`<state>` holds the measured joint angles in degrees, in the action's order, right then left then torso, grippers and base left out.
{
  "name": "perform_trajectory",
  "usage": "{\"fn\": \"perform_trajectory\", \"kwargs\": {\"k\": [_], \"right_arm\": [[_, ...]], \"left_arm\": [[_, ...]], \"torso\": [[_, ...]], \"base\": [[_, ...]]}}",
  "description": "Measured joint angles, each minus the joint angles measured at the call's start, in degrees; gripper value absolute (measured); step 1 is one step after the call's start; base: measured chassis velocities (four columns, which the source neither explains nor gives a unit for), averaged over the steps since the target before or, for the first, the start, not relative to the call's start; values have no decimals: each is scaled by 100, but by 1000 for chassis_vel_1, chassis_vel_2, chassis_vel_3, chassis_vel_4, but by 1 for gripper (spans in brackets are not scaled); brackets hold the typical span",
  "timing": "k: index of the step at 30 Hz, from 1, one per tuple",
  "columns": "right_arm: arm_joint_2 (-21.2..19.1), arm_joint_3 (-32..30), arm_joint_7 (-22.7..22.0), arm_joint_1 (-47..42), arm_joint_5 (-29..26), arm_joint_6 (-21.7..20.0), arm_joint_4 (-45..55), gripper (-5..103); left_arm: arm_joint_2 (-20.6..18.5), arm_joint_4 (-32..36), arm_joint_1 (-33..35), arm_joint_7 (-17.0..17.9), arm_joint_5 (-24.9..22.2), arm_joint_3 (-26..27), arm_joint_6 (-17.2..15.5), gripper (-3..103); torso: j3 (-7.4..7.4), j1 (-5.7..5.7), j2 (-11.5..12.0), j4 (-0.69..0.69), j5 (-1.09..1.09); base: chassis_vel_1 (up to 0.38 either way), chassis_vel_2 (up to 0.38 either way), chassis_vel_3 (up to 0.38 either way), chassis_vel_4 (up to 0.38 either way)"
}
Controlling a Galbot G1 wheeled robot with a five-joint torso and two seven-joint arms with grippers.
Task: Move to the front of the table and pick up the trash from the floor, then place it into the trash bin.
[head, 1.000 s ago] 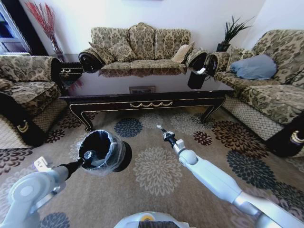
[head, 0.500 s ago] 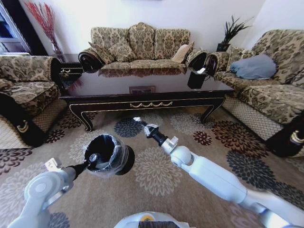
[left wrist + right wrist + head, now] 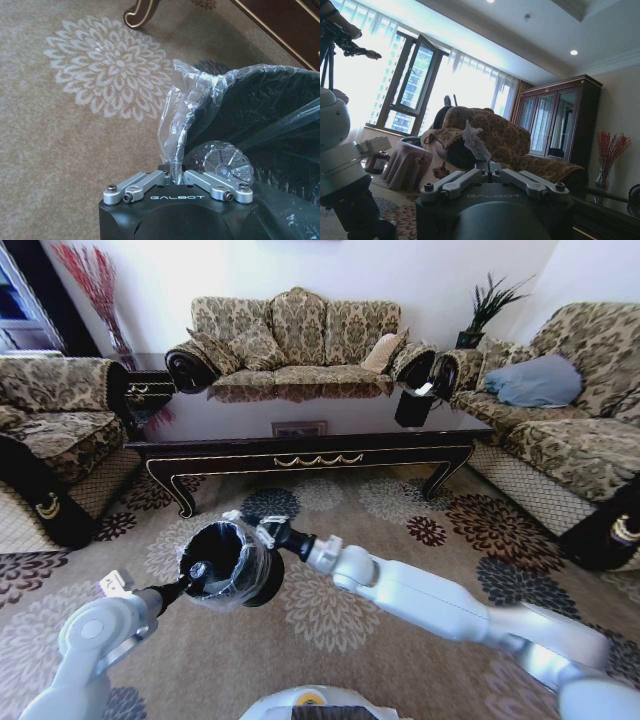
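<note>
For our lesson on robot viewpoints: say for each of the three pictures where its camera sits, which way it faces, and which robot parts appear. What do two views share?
Head view: high on the robot, facing forward and down at carpet and the table; both arms show.
Left wrist view: behind the left claw, facing the trash bin, whose rim it pinches.
Right wrist view: behind the right claw, facing level across the room at windows; it holds white trash.
Shared: head and left wrist views both show the bin.
</note>
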<state>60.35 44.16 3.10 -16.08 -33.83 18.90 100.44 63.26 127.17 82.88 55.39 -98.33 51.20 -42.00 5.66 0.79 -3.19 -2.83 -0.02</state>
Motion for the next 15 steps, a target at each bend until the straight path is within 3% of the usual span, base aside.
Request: {"fn": "perform_trajectory", "kwargs": {"k": [3, 7, 9, 11, 14, 15], "right_arm": [[288, 220, 2, 95, 62, 22, -190, 0], [341, 348, 1, 99, 105, 22, -238, -3], [357, 398, 1, 68, 155, 22, -258, 7], [371, 415, 0, 58, 175, 22, -266, 7], [432, 481, -4, 37, 207, 22, -296, 24], [432, 481, -4, 37, 207, 22, -296, 24]], "left_arm": [[3, 36, 27, -2, -15, 88, 0, 0], [0, 46, 31, -5, -33, 120, 0, 0], [-1, 48, 31, -14, -41, 126, 0, 0], [-2, 49, 32, -15, -44, 130, 0, 0], [1, 72, 30, -19, -53, 144, -2, 0], [1, 72, 30, -19, -53, 144, -2, 0]], "torso": [[0, 0, 0, 2, 1], [0, 0, 0, -1, 0], [0, 0, 0, -2, 1], [0, 0, 0, -2, 1], [0, 0, 0, 0, 1], [0, 0, 0, 0, 1]], "base": [[0, 0, 0, 0], [0, 0, 0, 0], [0, 0, 0, 0], [0, 0, 0, 0], [0, 0, 0, 0], [0, 0, 0, 0]]}}
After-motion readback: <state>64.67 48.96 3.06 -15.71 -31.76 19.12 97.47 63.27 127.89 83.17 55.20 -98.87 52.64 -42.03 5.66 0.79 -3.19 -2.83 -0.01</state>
